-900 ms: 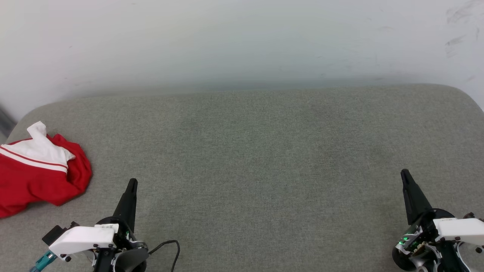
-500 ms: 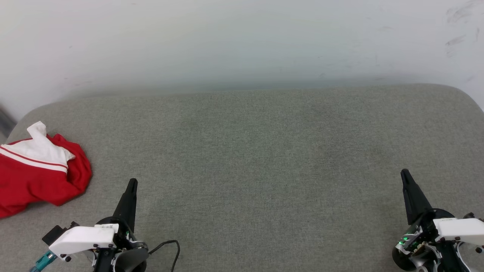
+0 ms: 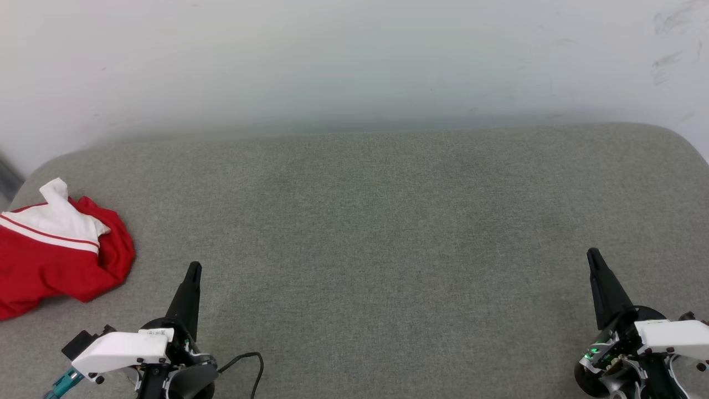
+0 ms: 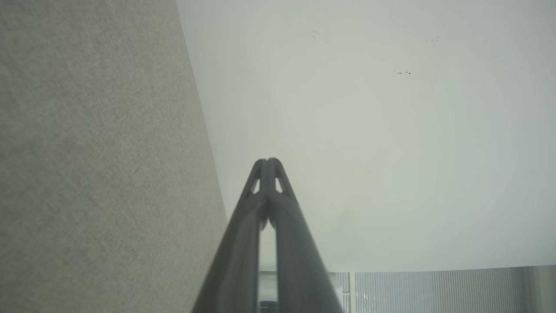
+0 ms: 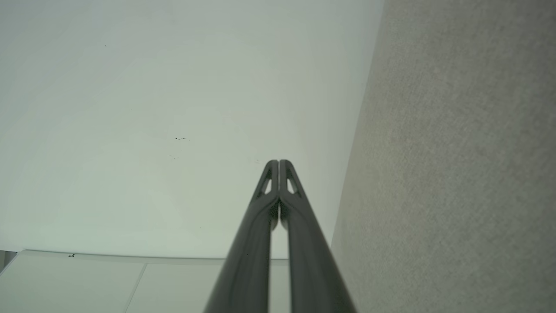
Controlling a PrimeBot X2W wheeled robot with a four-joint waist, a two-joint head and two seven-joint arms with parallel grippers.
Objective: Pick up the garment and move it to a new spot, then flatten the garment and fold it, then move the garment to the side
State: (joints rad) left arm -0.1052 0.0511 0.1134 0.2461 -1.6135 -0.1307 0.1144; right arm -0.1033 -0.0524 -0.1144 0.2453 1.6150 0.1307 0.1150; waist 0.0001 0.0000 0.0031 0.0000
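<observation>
Our left claw (image 3: 193,269) and right claw (image 3: 592,254) are closed and empty; a crumpled red shirt (image 3: 50,260) lies at the grey cushion's (image 3: 365,221) left.

1. A grey, woven-fabric padded surface (image 3: 376,221) spreads across the foreground, and a pale, smooth wall (image 3: 332,61) stands behind its far edge.
2. The bright red soft-cloth garment (image 3: 55,255) with white sleeves lies bunched on the padded surface at its far left end.
3. The left gripper (image 3: 193,270), two long dark fingers, sits over the near left part, right of the garment and apart from it.
4. The right gripper (image 3: 592,254), likewise dark-fingered, sits over the near right part, well apart from the garment.
5. A thin black cable (image 3: 252,363) loops just right of the left gripper's base.
</observation>
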